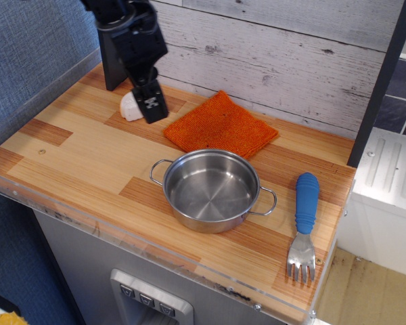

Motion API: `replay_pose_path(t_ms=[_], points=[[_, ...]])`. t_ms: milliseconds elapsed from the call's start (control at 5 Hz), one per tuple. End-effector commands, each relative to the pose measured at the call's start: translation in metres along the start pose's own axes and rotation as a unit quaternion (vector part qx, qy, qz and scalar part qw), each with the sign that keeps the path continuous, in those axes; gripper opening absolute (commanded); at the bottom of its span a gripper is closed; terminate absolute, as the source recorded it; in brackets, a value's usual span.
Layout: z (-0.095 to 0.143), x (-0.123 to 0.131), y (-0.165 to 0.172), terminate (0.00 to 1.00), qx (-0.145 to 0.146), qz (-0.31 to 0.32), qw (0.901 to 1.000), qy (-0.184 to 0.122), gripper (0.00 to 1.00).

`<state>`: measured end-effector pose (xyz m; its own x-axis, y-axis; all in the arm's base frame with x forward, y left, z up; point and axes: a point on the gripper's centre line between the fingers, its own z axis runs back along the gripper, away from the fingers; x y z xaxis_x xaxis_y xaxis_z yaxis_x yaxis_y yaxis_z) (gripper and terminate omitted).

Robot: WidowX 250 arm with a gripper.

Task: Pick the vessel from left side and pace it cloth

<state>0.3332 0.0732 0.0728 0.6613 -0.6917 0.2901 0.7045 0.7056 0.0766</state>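
Observation:
The vessel is a small shiny steel pot with two wire loop handles, standing upright and empty near the counter's front middle. The orange cloth lies flat just behind it, near the wooden back wall. My gripper hangs from the black arm at the back left, above and left of the pot, in front of a white rounded lump. Its fingers look close together with nothing between them. It is well apart from the pot and the cloth.
A fork with a blue handle lies right of the pot near the right edge. The wooden counter ends at a clear front lip. A blue wall stands on the left, a plank wall behind, a dark post at the right.

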Motion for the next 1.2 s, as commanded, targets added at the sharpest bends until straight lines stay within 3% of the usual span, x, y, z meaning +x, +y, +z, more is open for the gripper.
replay_pose_path(t_ms=[0,200,800,1000], points=[[0.000,0.043,-0.026,0.00,-0.027,-0.025,0.9990,-0.027,1.00],[-0.013,0.048,-0.038,0.00,-0.041,-0.029,0.9985,-0.021,1.00],[-0.046,0.026,-0.058,0.00,-0.060,-0.041,0.9966,0.038,1.00],[-0.051,0.027,-0.057,0.00,-0.055,-0.046,0.9959,0.055,0.00]])
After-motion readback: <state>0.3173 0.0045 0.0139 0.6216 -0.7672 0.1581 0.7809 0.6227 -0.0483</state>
